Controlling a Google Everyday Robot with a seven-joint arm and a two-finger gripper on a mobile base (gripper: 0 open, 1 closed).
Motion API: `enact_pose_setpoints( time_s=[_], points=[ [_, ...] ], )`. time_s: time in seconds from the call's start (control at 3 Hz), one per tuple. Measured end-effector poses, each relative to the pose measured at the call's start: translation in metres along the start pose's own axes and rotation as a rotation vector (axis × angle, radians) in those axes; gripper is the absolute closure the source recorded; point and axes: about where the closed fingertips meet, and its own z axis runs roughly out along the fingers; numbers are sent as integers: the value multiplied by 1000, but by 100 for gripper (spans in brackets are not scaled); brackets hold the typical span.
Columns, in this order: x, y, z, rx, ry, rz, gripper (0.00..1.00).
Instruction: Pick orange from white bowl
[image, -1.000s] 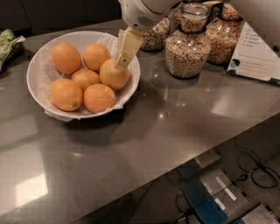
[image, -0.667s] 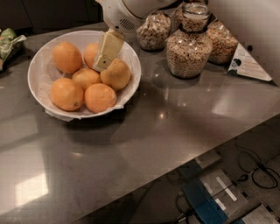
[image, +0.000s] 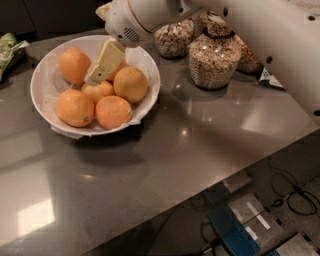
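Six fruits (image: 113, 112) lie in the white bowl (image: 86, 44), which stands on the left half of the grey desk (image: 200, 140). Left of the bowl, at the edge of view, lies a green packet (image: 10, 47). The orange (image: 74, 65) sits in the bowl's back-left part, on the crinkled paper lining, just behind the front-left fruit (image: 75, 107). It is evenly round, so no long axis shows, and which way its stem end faces cannot be told. Just to its right the cream tool (image: 95, 77) slants down over the bowl's middle from the upper right, with its tip low between the orange and the small middle fruit (image: 97, 91). It covers most of the fruit at the bowl's back, and the tool is released. A paler fruit (image: 131, 84) lies at the bowl's right side. Right of the bowl stand glass jars (image: 215, 55) of grain. The white arm (image: 270, 35) crosses above them.
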Motion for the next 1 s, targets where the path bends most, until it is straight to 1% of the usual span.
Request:
enact_pose_setpoints(
  time_s=[0.33, 0.67, 1.0],
  points=[
    [3, 2, 12, -4, -6, 14, 0],
    [3, 2, 43, -12, -26, 46, 0],
    [3, 2, 43, -12, -25, 46, 0]
  ],
)
